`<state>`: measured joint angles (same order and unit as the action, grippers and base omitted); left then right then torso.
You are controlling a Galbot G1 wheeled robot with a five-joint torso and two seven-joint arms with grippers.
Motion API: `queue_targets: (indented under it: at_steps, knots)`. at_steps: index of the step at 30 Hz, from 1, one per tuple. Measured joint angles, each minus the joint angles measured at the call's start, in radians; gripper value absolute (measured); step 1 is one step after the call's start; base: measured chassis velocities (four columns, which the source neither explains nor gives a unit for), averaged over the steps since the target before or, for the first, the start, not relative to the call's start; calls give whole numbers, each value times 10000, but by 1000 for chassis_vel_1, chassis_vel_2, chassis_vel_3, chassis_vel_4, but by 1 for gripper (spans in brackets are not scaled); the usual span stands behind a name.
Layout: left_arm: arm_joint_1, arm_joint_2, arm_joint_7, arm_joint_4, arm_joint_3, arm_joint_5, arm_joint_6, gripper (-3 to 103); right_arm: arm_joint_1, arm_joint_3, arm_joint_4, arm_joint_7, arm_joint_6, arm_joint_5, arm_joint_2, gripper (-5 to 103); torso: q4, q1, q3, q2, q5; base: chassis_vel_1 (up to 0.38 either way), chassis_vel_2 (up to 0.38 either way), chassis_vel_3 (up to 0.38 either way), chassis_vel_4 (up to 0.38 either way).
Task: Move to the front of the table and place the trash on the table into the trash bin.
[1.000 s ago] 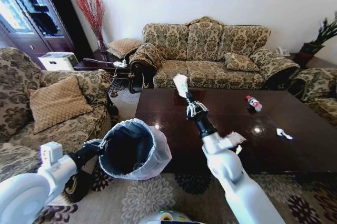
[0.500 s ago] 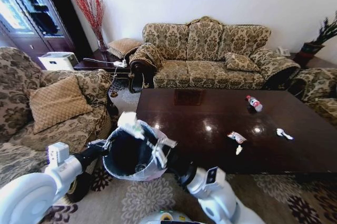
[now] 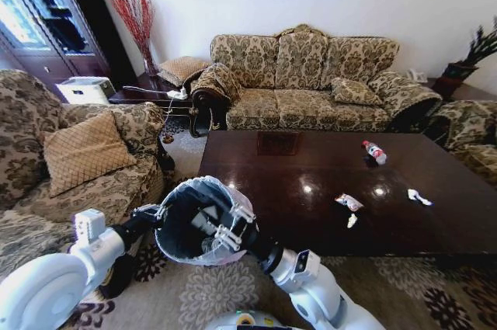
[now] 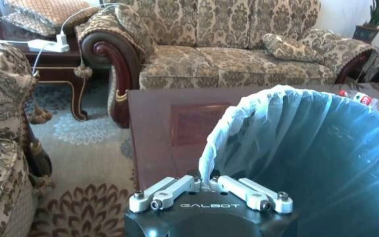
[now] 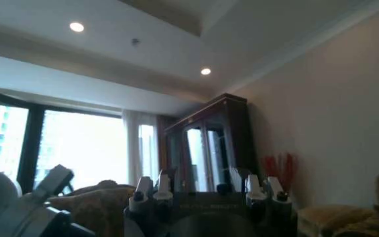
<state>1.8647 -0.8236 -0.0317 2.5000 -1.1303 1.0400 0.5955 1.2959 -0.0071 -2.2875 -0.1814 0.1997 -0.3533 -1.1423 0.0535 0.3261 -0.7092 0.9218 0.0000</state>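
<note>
In the head view, the left gripper gripped the rim of the trash bin beside the table; the right gripper hung over its mouth, fingers apart and empty. A bottle and wrappers lay on the table. In the left wrist view, the fingers pinched the bin liner.

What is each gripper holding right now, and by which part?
The left gripper clamps the trash bin by its bag-lined rim. The right gripper sits over the bin's mouth, open, holding nothing.

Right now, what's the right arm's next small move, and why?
Probably lift the right end effector clear of the trash bin and swing toward the wrapper on the table: it looks open and empty, and trash remains.
</note>
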Motion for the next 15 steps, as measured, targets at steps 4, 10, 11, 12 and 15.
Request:
queue_targets:
  at_steps: [4, 10, 11, 12, 15]
  knots:
    - [-35, -142, 0, 0, -13, -4, -7, 0, 414, 990, 185, 2330, -516, 241, -148, 67, 0, -1, 1, 0, 2, 0, 0, 0, 0]
    - [-194, -348, 0, 0, 287, -133, -16, 0, 825, 2521, 852, 4166, -1725, -337, -310, 89, 3, 0, 0, 0, 0, 0, 0, 0, 0]
    - [-194, -348, 0, 0, 287, -133, -16, 0, 825, 2521, 852, 4166, -1725, -337, -310, 89, 3, 0, 0, 0, 0, 0, 0, 0, 0]
    - [-220, -404, -1, 0, 363, -185, -23, 0, 854, 2843, 1035, 4419, -1902, -550, -373, 94, 1, 0, 0, 0, 0, -47, -55, 47, 36]
    - [-253, -474, 9, -1, 457, -266, -40, 0, 833, 3397, 1489, 4684, -2042, -865, -475, 100, -2, 0, 0, 0, 1, -76, -73, 83, 98]
